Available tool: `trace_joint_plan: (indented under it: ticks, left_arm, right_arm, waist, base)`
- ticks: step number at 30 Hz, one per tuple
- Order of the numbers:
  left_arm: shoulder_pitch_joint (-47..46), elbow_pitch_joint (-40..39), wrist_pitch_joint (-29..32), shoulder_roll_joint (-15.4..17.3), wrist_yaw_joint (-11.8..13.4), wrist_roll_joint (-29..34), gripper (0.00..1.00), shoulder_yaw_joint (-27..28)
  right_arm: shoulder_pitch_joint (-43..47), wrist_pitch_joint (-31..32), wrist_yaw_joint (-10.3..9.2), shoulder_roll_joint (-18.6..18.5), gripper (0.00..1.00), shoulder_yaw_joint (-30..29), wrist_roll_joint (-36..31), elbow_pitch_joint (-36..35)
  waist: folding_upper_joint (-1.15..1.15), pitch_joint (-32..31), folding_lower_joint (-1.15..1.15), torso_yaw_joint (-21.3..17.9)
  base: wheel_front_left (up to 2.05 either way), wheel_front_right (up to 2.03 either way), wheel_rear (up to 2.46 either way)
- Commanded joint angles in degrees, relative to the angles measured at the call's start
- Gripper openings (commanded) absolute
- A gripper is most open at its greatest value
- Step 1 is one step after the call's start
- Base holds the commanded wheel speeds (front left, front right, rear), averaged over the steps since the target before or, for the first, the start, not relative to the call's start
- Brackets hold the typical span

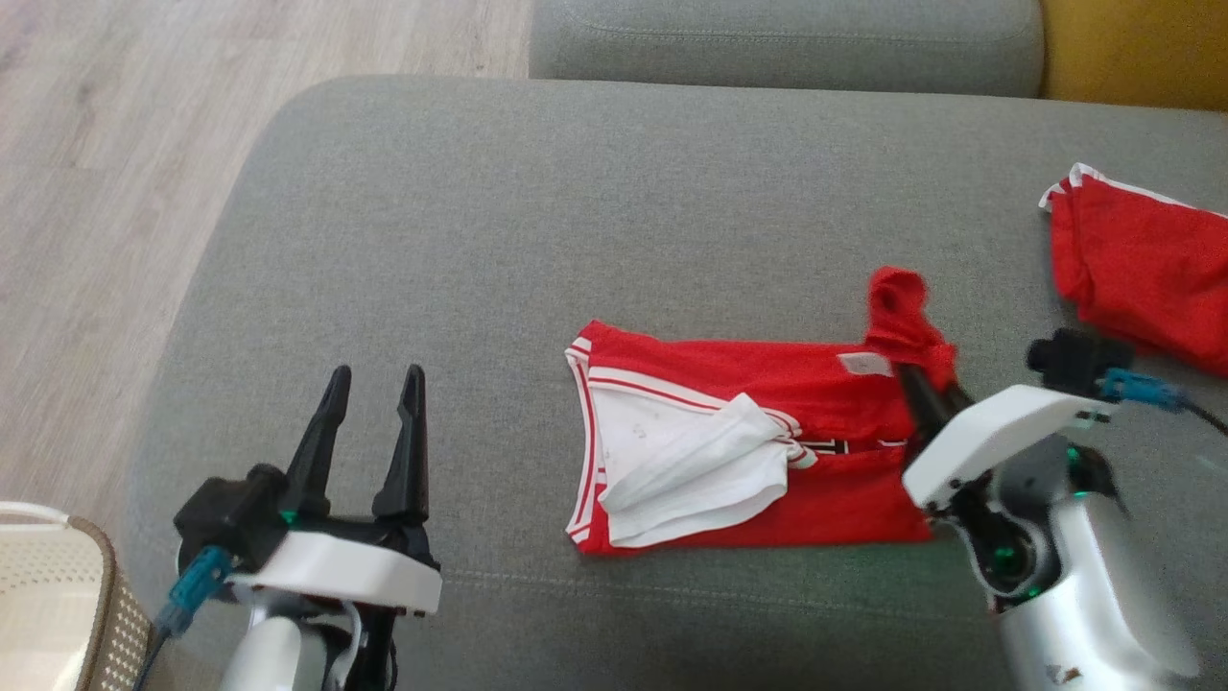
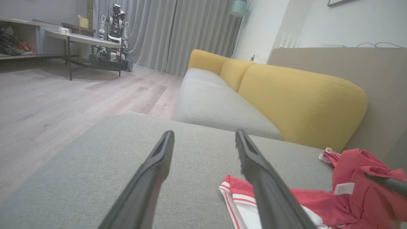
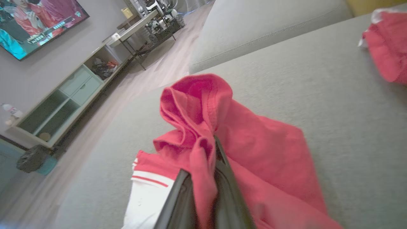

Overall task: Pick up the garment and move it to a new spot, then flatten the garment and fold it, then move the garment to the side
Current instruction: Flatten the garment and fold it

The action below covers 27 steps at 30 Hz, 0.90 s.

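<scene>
The garment (image 1: 748, 437) is a red piece with white trim and a white inner panel, lying partly folded on the grey sofa seat (image 1: 576, 221). My right gripper (image 1: 935, 384) is shut on its right edge, lifting a bunch of red cloth (image 3: 197, 108) up over the fingers. A white label (image 2: 344, 188) shows near the lifted part. My left gripper (image 1: 374, 379) stands open over bare cushion well left of the garment, its two fingers (image 2: 152, 171) apart with nothing between them.
A second red garment (image 1: 1142, 264) lies at the seat's right edge. A woven basket (image 1: 58, 585) sits at the lower left. Wooden floor (image 1: 106, 192) lies left of the sofa; yellow back cushions (image 2: 299, 101) stand behind.
</scene>
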Motion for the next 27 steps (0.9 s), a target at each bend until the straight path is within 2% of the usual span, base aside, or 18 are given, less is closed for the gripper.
trace_joint_plan:
  ticks: [1,7,13,27]
  left_arm:
    - [-1.55,-1.63,-0.70,0.08,-0.07,-0.47,1.00,2.20]
    - [-1.68,-1.63,-0.70,0.08,0.01,-0.87,1.00,1.90]
    - [-1.65,-1.59,-0.70,0.08,0.25,-1.41,1.00,1.36]
    - [-2.21,-1.31,-0.70,0.08,0.65,-2.43,1.00,-0.03]
  right_arm:
    - [-1.52,-0.01,-0.01,0.14,0.00,2.13,1.34,-2.49]
    - [-1.87,-0.64,-0.01,0.14,0.00,10.21,11.31,-1.96]
    - [-3.90,-4.04,-0.01,0.14,0.00,18.35,19.33,1.59]
    - [-15.40,-17.19,-0.01,0.15,0.00,36.66,40.75,18.29]
  waist:
    - [0.00,-0.08,0.00,0.04]
    - [0.00,0.03,0.00,0.62]
    - [0.00,0.31,0.00,1.65]
    - [0.00,2.49,0.00,5.58]
  base:
    - [0.00,0.00,0.00]
    - [0.00,0.00,0.00]
    - [0.00,0.00,0.00]
    - [0.00,0.00,0.00]
